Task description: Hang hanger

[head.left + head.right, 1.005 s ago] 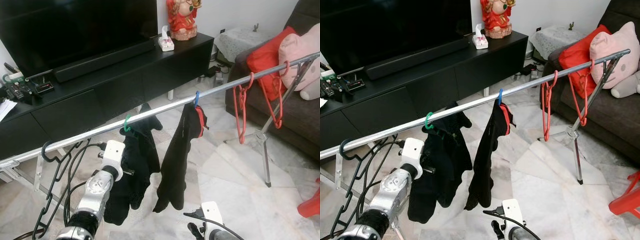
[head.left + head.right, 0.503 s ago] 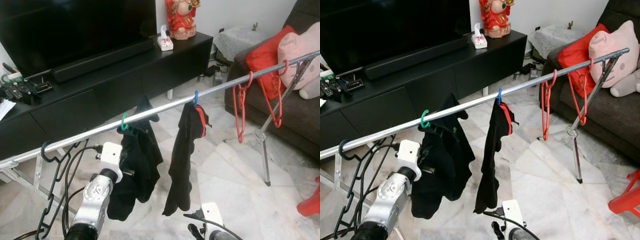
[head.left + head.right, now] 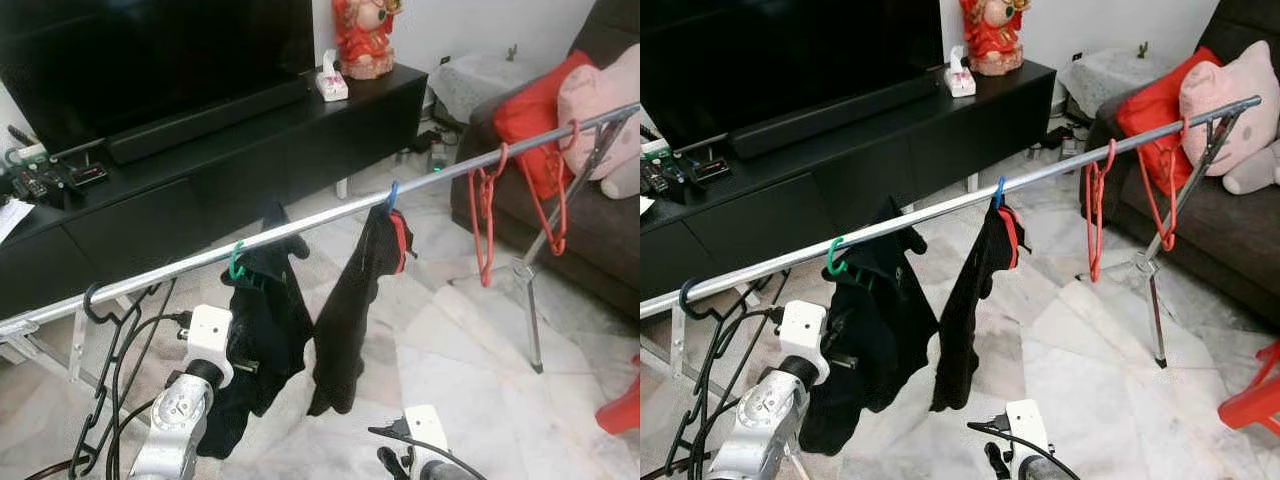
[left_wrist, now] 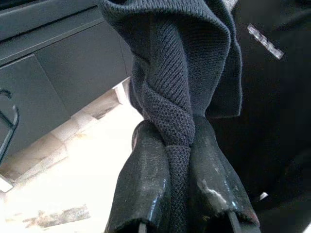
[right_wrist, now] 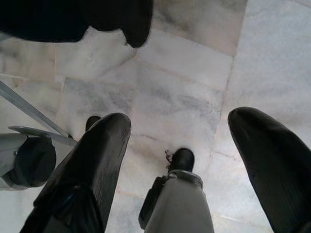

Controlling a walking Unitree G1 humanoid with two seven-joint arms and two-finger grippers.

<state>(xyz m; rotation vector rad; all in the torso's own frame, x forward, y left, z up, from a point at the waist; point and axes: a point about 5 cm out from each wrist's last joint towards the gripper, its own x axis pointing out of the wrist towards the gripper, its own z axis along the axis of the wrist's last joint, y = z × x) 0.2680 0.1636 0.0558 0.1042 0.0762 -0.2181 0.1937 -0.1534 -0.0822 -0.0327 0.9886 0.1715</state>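
Observation:
A metal rail (image 3: 320,222) runs across the room. A green hanger (image 3: 237,263) is held in front of it, not yet hooked on, and carries a black knit garment (image 3: 265,340). My left gripper (image 4: 176,137) is shut on a twisted fold of that garment, just below the rail; its white wrist (image 3: 208,330) shows beside the cloth. Further right hangs a blue hanger (image 3: 393,195) with a black and red garment (image 3: 350,310). My right gripper (image 5: 182,121) stays low with its fingers wide apart over the marble floor, holding nothing.
Empty black hangers (image 3: 105,330) hang at the rail's left end and red hangers (image 3: 485,215) near its right end. A black TV stand (image 3: 200,170) stands behind, a sofa (image 3: 590,230) to the right, the rack's leg (image 3: 530,320) below it, and a red stool (image 3: 620,405) in the corner.
The green hanger and its black garment have moved left in front of the rail, with my left arm drawing back. The garment on the blue hanger has swung a little.

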